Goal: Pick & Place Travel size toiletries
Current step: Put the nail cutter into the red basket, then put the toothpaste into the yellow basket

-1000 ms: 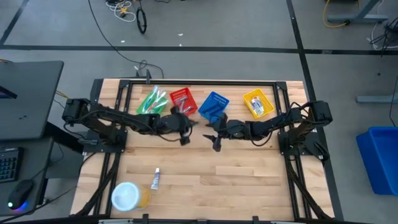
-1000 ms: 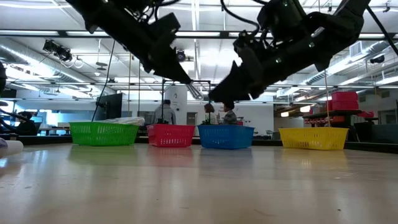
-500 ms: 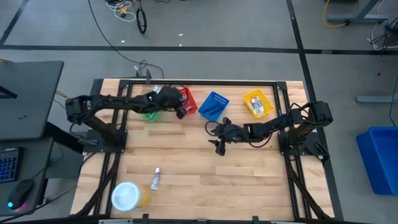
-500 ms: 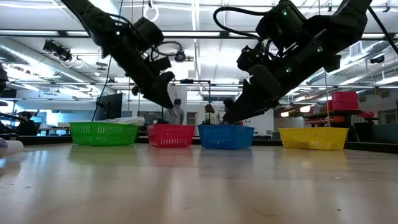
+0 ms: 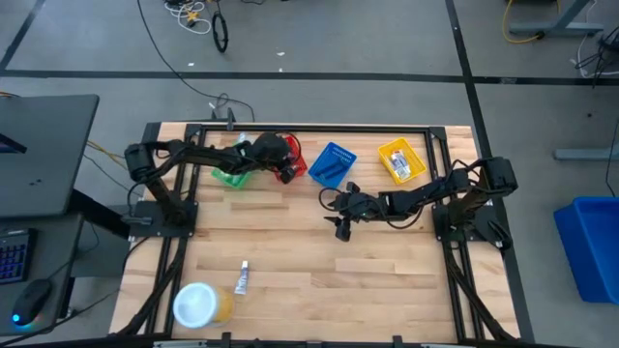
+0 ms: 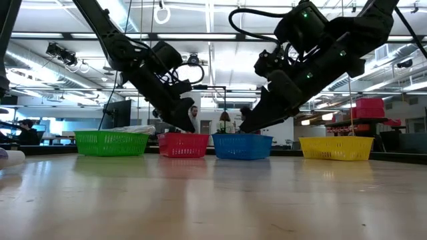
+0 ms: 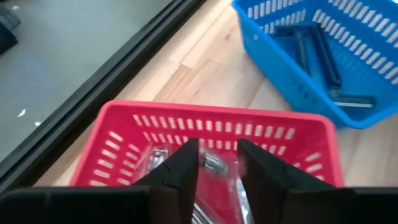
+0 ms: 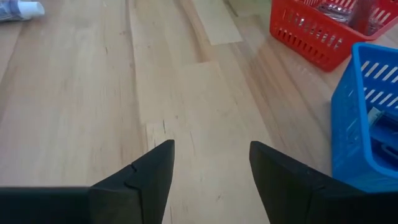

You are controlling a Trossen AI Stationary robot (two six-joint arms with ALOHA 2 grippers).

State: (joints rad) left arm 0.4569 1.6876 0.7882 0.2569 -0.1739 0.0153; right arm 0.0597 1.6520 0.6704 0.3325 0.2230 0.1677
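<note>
My left gripper point(image 7: 217, 149) hangs open just above the red basket point(image 7: 211, 113) at the table's far side. Small clear-wrapped toiletries point(image 7: 214, 163) lie in the basket below the gap between the fingers. My right gripper point(image 8: 211, 162) stands open over bare wood near the table's middle point(image 5: 338, 226), with nothing between its fingers. A white tube point(image 5: 242, 277) lies flat on the table toward the near left. Dark razors point(image 7: 317, 56) lie in the blue basket point(image 5: 332, 164).
A green basket point(image 5: 230, 160) and a yellow basket point(image 5: 400, 160), both holding items, flank the red and blue ones along the far edge. A white-lidded yellow jar point(image 5: 198, 304) stands at the near left corner. Bare wood lies between the baskets and the near edge.
My left gripper has swung from the table's middle, close to the right gripper, toward the far edge and down over the red basket. My right gripper has come down slightly and tipped its fingers a little.
</note>
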